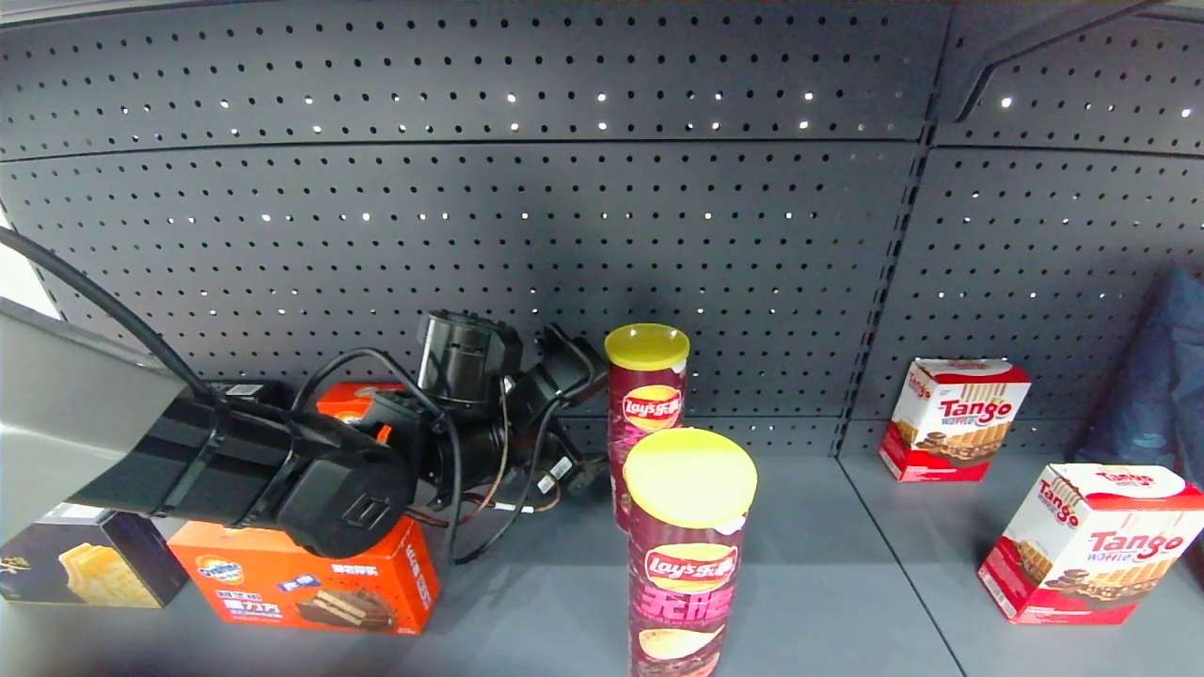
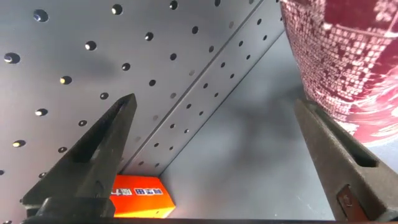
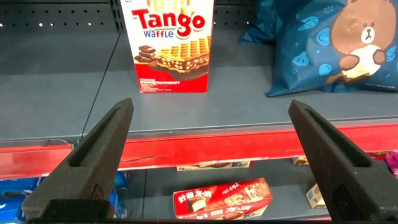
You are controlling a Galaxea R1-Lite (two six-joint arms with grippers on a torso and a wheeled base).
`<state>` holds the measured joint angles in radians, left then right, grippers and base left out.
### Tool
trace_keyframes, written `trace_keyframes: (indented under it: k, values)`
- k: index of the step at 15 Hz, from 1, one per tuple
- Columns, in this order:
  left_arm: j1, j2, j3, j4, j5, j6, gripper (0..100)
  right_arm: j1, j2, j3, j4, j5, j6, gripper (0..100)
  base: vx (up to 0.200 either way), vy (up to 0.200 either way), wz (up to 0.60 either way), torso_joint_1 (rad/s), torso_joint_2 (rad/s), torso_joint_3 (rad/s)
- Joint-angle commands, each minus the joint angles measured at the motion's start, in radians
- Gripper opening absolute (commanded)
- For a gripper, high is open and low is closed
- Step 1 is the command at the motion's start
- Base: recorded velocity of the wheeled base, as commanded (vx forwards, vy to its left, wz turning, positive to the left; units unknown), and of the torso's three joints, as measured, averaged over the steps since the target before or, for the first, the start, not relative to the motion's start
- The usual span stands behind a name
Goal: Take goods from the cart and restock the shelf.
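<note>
Head view: the rear chips can stands on the shelf against the pegboard, with a second can in front of it and an orange box well to its left. The left gripper hangs just left of that rear can. Left wrist view: its fingers are spread wide with nothing between them, the can just beside one. Right wrist view: the right gripper gapes wide and empty, facing a wafer box.

1. a dark grey pegboard back panel is seen behind the grey shelf board; points of light are shown through many of its holes.
2. the panel is divided into two sections by a slotted upright.
3. the shelf board's front edge is faced by a red rail.
</note>
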<state>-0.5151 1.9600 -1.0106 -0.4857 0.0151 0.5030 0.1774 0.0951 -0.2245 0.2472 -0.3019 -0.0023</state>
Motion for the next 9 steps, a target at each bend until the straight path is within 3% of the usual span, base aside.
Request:
trace_keyframes:
  k: [1,6,9]
  values:
    - [0.001,0.0,0.0,-0.002,0.0,-0.001,100,0.0,0.002,0.001,0.0,0.0,0.001,100,0.0,0.0,0.0,0.0,0.0,0.0]
    - [0.033,-0.09,0.001,-0.002,0.002,-0.003,100,0.0,0.002,0.001,0.0,0.0,-0.002,100,0.0,0.0,0.0,0.0,0.0,0.0]
    - [0.093,-0.211,0.009,-0.001,-0.012,-0.011,100,0.0,0.002,-0.026,0.003,0.017,-0.028,100,0.0,0.0,0.0,0.0,0.0,0.0]
